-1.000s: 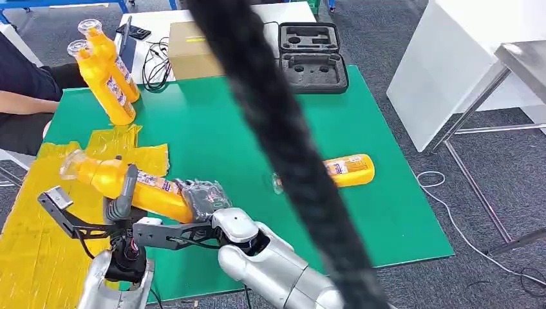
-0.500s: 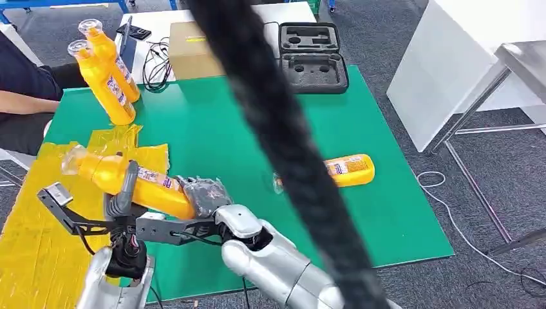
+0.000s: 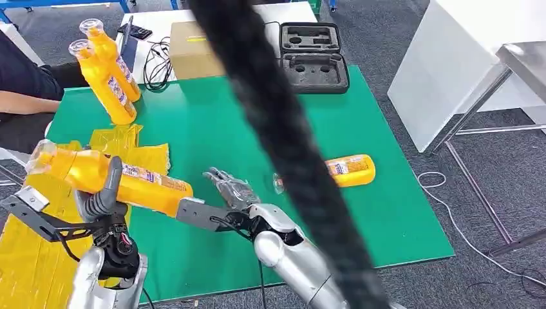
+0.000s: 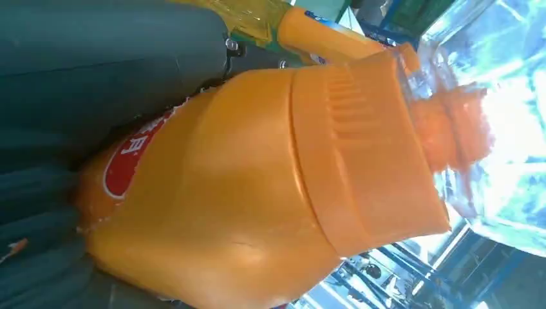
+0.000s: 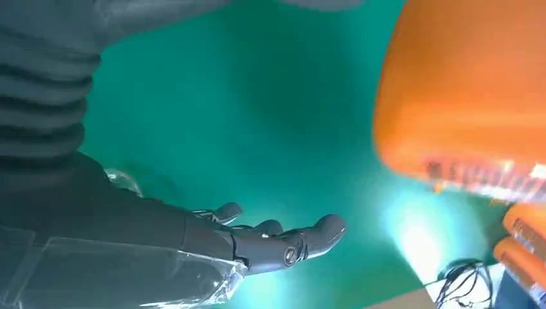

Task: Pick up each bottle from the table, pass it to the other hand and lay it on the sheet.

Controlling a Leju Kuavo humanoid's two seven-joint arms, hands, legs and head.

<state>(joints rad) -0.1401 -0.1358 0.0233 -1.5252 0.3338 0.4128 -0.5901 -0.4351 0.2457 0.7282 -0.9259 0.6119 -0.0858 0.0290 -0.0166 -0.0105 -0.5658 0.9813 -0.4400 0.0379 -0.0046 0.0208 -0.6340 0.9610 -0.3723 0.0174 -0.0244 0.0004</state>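
Left hand (image 3: 103,196) held an orange bottle (image 3: 122,180) above the yellow sheet (image 3: 38,257), not laid down yet. Right hand (image 3: 232,188) hung empty, fingers spread. Farther off, another bottle (image 3: 348,170) lay on the green table (image 3: 212,129), waiting its turn.

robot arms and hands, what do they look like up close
Both arms are smooth, rounded silver metal. The left hand has thick grey fingers on a black skeletal wrist frame with a silver block at its end and thin red wires near the joint. The right hand has dark grey mottled fingers behind a flat grey wrist bracket; in its wrist view the hand shows a ribbed grey cover, a clear plastic plate and small round screws.
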